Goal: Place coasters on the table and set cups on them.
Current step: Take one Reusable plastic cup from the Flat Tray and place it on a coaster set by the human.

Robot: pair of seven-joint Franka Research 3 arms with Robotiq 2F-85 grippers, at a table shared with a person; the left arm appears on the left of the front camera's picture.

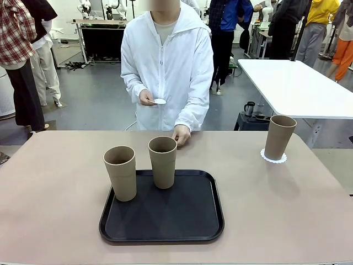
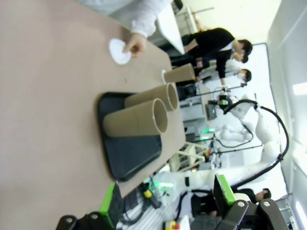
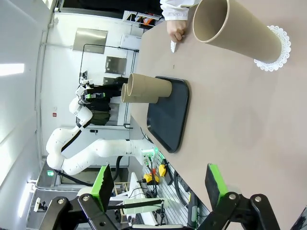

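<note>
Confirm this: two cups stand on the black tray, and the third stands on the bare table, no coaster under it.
Not bare: the third cup stands on a white lacy coaster, as the front view shows. The other two cups are on the black tray.

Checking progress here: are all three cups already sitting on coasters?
No, one cup stands on a coaster, while the other two cups stand on the black tray.
</note>
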